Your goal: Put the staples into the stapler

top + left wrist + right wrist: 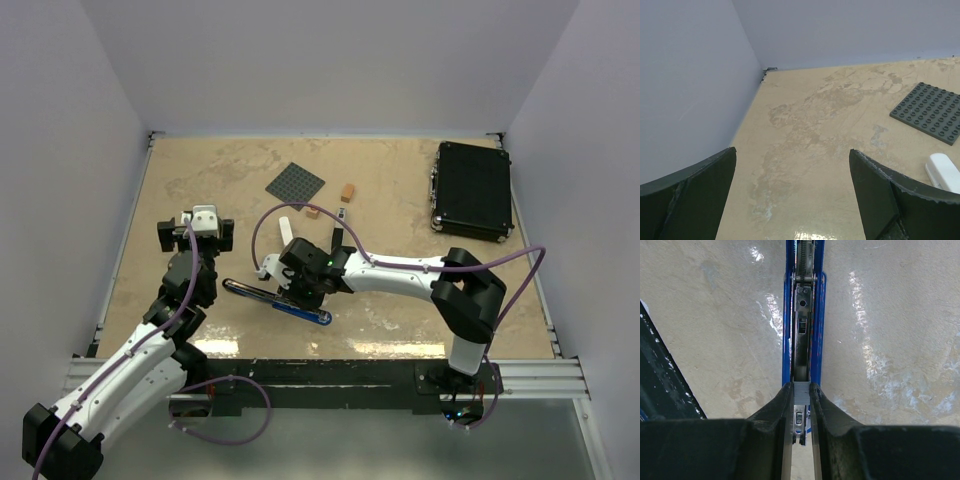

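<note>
Staples (801,394) in right pincer (801,387), seemingly above stapler (804,315).

blue stapler (802,335) open, staples (801,391) at channel

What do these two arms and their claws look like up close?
The left arm and right arm are white tubes with chunky black joints; a lilac cable loops along each. The left claw and right claw each have two flat, dark, scuffed wedge fingers.
</note>
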You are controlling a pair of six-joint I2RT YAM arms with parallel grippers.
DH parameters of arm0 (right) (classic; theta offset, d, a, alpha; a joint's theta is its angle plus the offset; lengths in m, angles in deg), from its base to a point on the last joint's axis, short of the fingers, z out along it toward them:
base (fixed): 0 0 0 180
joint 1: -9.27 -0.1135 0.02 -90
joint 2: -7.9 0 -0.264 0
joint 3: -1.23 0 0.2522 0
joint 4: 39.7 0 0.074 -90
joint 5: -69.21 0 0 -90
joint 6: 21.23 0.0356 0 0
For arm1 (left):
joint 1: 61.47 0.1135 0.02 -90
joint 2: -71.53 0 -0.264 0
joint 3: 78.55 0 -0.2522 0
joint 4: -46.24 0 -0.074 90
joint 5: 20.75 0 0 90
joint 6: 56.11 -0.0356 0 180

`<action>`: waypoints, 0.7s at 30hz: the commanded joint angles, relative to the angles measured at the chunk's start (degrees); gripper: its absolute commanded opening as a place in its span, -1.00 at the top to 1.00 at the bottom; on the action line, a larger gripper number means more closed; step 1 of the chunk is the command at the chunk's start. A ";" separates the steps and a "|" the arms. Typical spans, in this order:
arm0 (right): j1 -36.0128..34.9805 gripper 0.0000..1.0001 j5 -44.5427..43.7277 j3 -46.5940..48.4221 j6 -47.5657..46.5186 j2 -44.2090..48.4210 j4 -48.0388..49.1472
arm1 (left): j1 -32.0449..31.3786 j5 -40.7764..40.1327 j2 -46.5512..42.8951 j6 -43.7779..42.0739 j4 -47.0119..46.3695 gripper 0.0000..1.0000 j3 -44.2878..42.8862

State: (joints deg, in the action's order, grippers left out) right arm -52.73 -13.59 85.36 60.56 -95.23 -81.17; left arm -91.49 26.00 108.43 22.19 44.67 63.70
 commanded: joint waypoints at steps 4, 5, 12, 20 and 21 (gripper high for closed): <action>-0.32 0.52 0.44 0.91 -0.76 -0.67 -0.86 | 0.31 0.53 -0.17 -0.95 -1.89 -0.98 -0.45; -0.32 0.50 0.62 0.91 -0.76 -0.67 -1.03 | 0.31 0.53 -0.17 -0.86 -1.89 -0.98 -0.53; -0.32 0.47 1.24 1.97 -0.67 -0.93 -1.56 | 0.31 0.70 -0.17 -0.95 -1.81 -0.98 -0.53; -0.32 0.45 0.71 3.19 0.82 0.39 -1.83 | 0.31 0.97 -0.08 -0.95 -1.72 -0.98 -0.53; -0.32 0.45 0.19 3.46 1.43 0.47 -1.91 | 0.31 0.97 -0.17 -0.86 -1.63 -0.98 -0.62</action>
State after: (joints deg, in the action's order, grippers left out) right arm -52.73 -13.59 85.71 60.78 -95.26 -82.56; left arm -91.49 26.50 108.43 22.12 44.67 63.70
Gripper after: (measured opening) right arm 0.271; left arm 0.994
